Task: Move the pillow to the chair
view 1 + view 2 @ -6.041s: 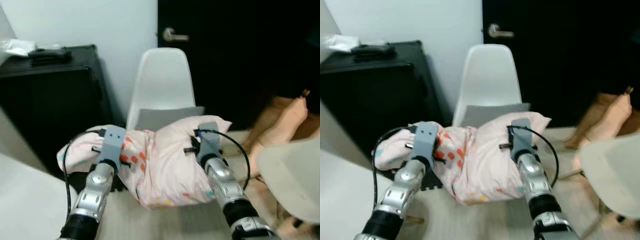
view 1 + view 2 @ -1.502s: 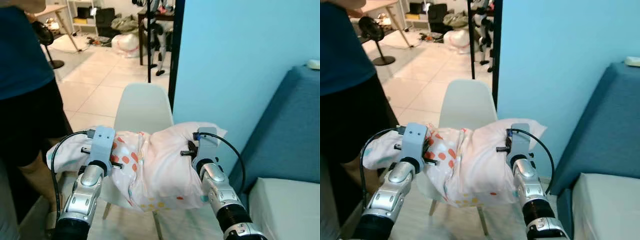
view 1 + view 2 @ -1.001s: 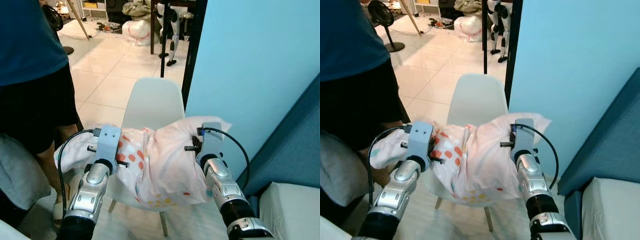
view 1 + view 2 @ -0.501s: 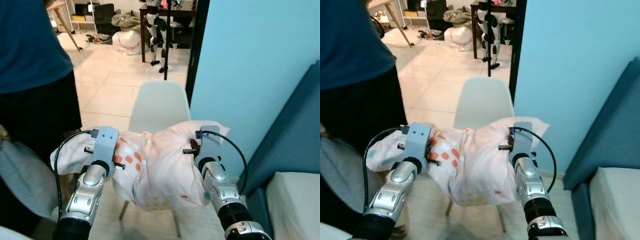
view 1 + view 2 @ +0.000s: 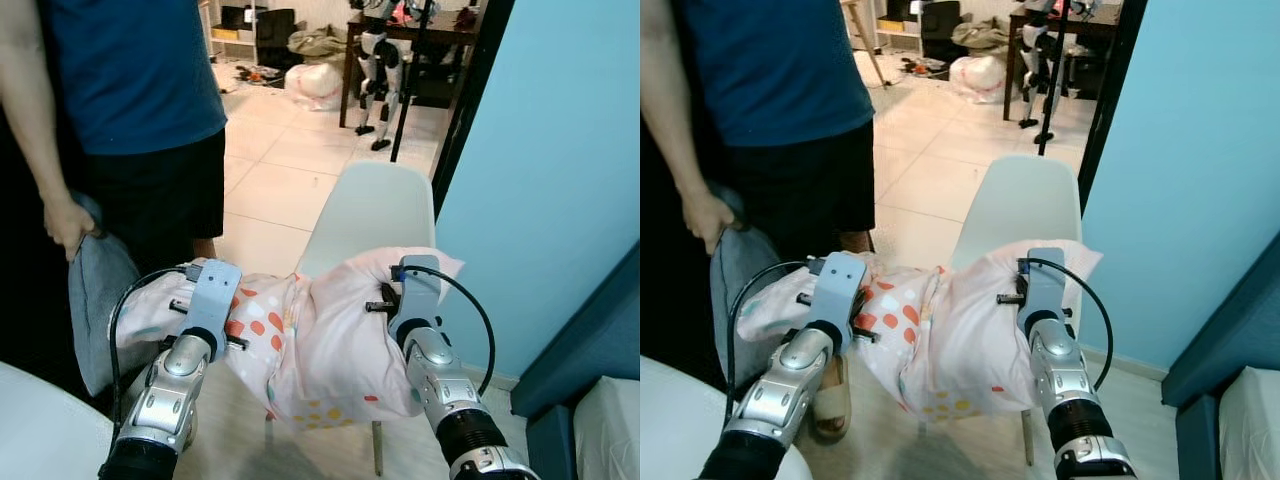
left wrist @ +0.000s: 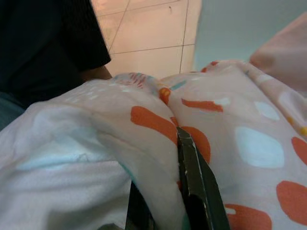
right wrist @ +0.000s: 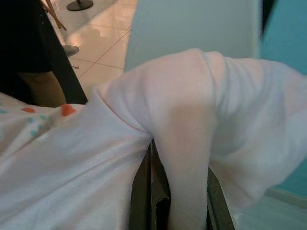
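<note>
A pink pillow (image 5: 320,345) with orange and blue spots hangs in the air between my two arms. My left gripper (image 6: 163,191) is shut on a fold at the pillow's left end, and one black finger (image 6: 194,177) presses into the cloth. My right gripper (image 7: 177,191) is shut on a bunched fold at the right end. A white plastic chair (image 5: 375,205) stands just behind the pillow, facing me. Its backrest rises above the pillow, while the seat is hidden behind it and a leg (image 5: 379,460) shows below.
A person (image 5: 140,90) in a blue shirt and dark shorts stands close on the left, holding a grey cushion (image 5: 95,290). A light blue wall (image 5: 560,180) and a blue sofa edge (image 5: 600,350) lie on the right. A white surface (image 5: 40,430) fills the near-left corner. Tiled floor (image 5: 270,160) stretches behind.
The view has swung, so the person and the grey cushion now show more fully on the left. Both grippers hold the pillow as before, in front of the chair.
</note>
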`<state>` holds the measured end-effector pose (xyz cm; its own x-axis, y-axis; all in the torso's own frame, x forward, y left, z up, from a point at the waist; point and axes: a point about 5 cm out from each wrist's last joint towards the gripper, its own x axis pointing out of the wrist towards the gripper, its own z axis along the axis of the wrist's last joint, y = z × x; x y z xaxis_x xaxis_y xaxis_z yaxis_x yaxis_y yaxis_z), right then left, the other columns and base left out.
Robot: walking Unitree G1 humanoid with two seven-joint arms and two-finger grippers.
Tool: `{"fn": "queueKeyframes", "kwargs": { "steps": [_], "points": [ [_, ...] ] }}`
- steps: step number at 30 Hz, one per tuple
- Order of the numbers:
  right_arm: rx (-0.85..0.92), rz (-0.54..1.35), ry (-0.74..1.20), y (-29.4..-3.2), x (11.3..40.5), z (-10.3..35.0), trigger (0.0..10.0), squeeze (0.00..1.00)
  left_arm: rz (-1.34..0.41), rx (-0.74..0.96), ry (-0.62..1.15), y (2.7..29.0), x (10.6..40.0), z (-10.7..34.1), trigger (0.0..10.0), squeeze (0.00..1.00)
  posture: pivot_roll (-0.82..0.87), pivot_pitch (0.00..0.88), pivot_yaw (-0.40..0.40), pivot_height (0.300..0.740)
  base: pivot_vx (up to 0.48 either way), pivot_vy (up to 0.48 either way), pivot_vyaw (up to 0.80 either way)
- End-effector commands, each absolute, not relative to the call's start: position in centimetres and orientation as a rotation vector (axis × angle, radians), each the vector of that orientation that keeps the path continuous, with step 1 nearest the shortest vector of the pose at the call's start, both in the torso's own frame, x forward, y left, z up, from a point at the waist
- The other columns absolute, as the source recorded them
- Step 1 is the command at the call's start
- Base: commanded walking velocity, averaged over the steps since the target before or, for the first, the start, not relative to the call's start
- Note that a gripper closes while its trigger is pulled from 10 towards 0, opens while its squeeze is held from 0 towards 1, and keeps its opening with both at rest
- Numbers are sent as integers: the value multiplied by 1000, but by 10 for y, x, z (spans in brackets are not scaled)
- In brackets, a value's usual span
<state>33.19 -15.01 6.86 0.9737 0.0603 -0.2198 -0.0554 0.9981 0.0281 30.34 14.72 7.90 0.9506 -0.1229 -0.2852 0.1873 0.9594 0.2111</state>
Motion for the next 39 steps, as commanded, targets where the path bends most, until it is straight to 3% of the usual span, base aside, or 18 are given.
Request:
{"fn": "queueKeyframes", "kwargs": {
  "steps": [1,24,39],
  "points": [
    [29,78,179,-145,337,78,10000,0,-198,243,230,135,308,87,10000,0,76,0,11,740,0,0,0],
    [33,88,156,-143,340,84,10000,0,-170,231,198,140,309,92,10000,0,78,0,3,740,0,0,0],
    [37,91,151,-143,342,86,10000,0,-157,207,177,142,311,96,10000,0,79,0,-1,740,354,0,0]
  ]
}}
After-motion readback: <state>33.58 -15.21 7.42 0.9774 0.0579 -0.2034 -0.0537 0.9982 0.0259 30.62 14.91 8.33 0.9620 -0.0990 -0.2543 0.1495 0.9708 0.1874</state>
